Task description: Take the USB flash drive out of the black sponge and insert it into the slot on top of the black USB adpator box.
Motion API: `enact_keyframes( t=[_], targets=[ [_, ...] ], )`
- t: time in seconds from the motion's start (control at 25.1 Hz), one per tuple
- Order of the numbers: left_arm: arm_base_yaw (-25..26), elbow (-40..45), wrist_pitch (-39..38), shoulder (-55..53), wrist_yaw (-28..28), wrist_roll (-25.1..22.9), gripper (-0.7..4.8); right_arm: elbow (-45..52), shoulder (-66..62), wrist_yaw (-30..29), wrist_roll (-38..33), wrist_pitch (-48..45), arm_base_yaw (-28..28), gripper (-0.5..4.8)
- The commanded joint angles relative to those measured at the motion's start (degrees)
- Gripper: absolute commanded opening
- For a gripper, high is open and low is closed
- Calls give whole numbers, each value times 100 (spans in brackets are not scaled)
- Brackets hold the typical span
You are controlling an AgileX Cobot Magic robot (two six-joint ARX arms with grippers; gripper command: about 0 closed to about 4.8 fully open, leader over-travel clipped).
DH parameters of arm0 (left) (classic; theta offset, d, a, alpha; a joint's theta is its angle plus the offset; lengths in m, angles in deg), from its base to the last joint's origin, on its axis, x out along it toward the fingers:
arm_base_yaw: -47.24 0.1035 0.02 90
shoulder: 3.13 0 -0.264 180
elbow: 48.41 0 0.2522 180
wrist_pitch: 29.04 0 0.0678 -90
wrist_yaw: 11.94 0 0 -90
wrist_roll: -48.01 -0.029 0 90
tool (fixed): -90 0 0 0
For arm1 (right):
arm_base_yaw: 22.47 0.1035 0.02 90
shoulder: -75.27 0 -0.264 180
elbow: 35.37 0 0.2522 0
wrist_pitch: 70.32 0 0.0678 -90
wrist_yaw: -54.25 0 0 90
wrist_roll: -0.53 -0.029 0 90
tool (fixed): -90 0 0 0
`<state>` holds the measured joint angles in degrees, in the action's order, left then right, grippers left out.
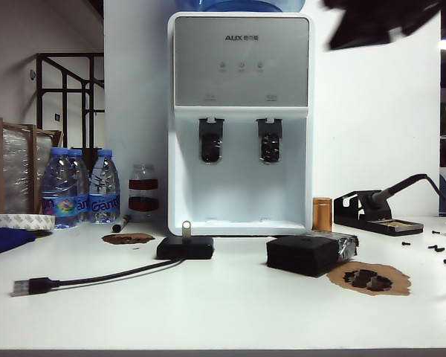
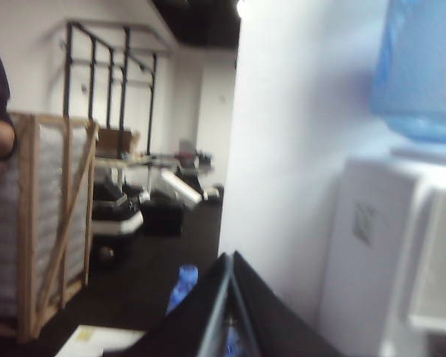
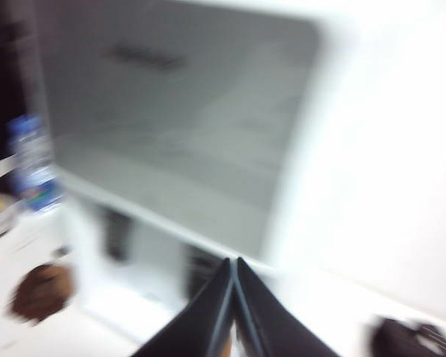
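With the tiny silver metal USB flash drive (image 1: 186, 227) already standing upright in the flat black USB adaptor box (image 1: 185, 248), left of the black foam sponge (image 1: 309, 253), the chief risk is a descending arm knocking it askew, though both the left gripper (image 2: 231, 262) and right gripper (image 3: 233, 265) hang raised, pressed shut and empty.

three water bottles (image 1: 80, 186), two dispenser taps (image 1: 240, 140)

Open table lies before the black USB adpator box (image 1: 185, 248) and black sponge (image 1: 309, 253); the water dispenser (image 1: 240, 119) walls off behind.
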<state>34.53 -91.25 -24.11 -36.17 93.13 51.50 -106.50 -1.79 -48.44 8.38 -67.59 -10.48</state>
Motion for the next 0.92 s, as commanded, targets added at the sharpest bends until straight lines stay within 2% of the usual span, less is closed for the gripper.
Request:
enact_keyframes(
  t=[0.04,0.2,0.28,0.4,0.56,0.72,0.84,0.92],
  targets=[
    [2,-15,-1274,1060,-321,0,-4,267,656,232,-245,-26,-437,-3],
    [0,-15,-2844,2459,-619,-59,-4,570,1593,396,-101,118,-710,-3],
    [0,-15,-3407,2767,-603,-74,-4,802,2033,745,-90,184,-710,-3],
    [2,-2,-4162,3029,-354,-240,-4,1434,2896,778,-382,337,-713,-3],
    [2,79,-4183,3027,63,-299,-4,2675,4529,702,-483,588,-710,-3],
    [2,92,-4225,3025,55,-490,-4,3477,6290,695,-485,1561,-710,-3],
    [2,199,-4157,3023,24,-533,-4,3825,7254,708,-485,1880,-710,-3],
    [2,494,-3834,3021,24,-911,-4,4000,7711,691,-608,1974,-717,-3]
  ],
)
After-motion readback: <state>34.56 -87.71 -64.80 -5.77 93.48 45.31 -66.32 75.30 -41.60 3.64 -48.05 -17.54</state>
